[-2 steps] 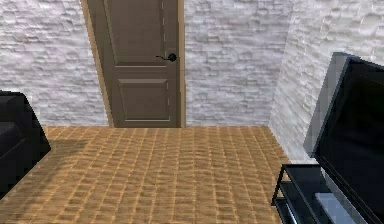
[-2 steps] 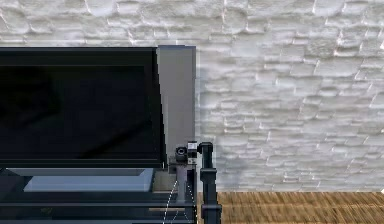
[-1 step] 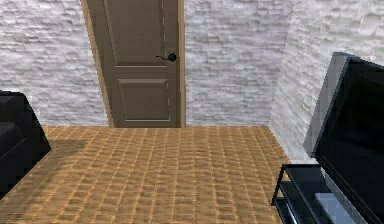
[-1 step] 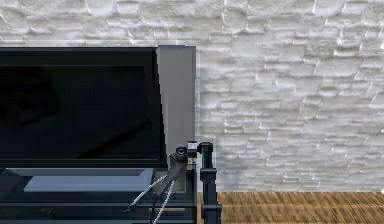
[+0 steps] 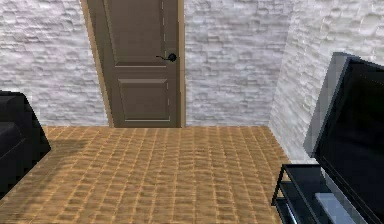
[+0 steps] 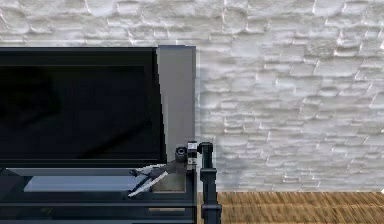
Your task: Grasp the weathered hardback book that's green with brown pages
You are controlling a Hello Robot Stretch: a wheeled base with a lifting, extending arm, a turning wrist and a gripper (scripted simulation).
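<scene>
Facing black television (image 6: 80,110) on stand (image 6: 60,207), tool (image 6: 137,183) at its base, hold cannot be told, brown door (image 5: 135,60) ahead

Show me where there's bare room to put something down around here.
The brown wooden floor lies bare between the black sofa, the brown panelled door and the low black TV stand. Crowded: the stand's top, taken by the large black flat television, with the robot's gripper by its base.
</scene>
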